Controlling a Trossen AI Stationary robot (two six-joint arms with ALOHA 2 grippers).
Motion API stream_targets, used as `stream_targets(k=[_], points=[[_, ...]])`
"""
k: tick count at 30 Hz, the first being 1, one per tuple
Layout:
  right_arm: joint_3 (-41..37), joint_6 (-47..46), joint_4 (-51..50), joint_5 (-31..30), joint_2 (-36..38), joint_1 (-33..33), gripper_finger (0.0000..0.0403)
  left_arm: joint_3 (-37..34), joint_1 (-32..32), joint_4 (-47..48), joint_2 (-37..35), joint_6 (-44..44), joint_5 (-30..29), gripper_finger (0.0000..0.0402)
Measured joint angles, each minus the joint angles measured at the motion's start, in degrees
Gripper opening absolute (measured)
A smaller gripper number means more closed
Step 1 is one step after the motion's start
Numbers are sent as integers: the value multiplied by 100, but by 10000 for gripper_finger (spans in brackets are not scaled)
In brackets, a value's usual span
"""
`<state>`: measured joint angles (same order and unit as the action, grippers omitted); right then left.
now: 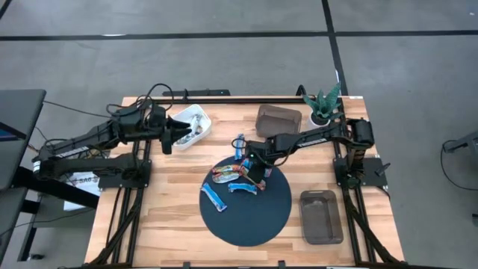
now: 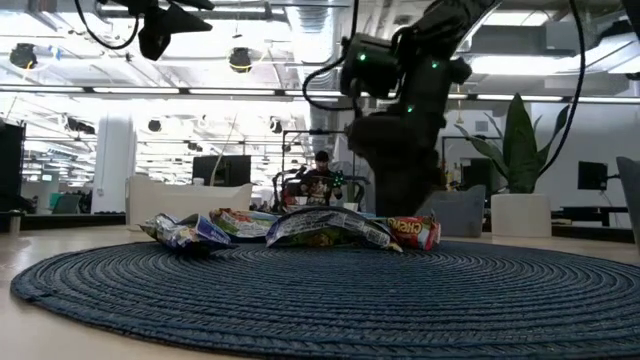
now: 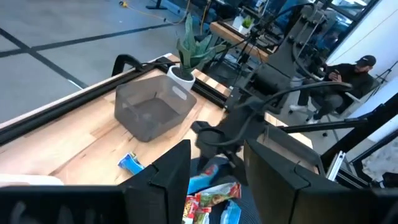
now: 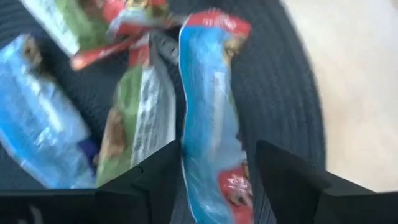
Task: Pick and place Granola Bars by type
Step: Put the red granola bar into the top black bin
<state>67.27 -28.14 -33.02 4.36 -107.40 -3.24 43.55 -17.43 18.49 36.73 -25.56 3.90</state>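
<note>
Several foil-wrapped granola bars lie in a loose heap on the round dark mat [image 1: 254, 217]. Blue ones [image 1: 215, 198] lie beside multicoloured ones [image 1: 224, 175], and the heap [image 2: 320, 228] also shows in the low view. One more blue bar [image 1: 239, 142] lies on the wood past the mat. My right gripper [image 1: 258, 170] is low over the heap and open. Its fingers stand on either side of a blue bar with a red end [image 4: 211, 124]. My left gripper [image 1: 175, 134] is open and raised beside the white bin [image 1: 193, 119], which holds a few bars. My right gripper comes at the blue bar's red end [image 4: 233, 186] from above, pointing down, with one finger [image 4: 155, 180] on each long side. The bar lies flat on the mat. Whether the fingers touch it, I cannot tell.
A grey bin [image 1: 278, 118] stands at the far edge beside a potted plant [image 1: 323, 104]. A second grey bin [image 1: 321, 217] sits near the right edge. Bare wood lies left of the mat. A seated person [image 2: 320, 175] shows in the room beyond.
</note>
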Motion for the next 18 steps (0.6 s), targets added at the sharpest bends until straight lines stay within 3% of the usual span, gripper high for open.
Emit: stream_targets(k=[9,18], points=[[12,118,-3,-4,-56,-66,170,0,2,7,0,23,30,141],[13,118,-11,-24,-47,-73,75,0,0,10,0,35,7,141]])
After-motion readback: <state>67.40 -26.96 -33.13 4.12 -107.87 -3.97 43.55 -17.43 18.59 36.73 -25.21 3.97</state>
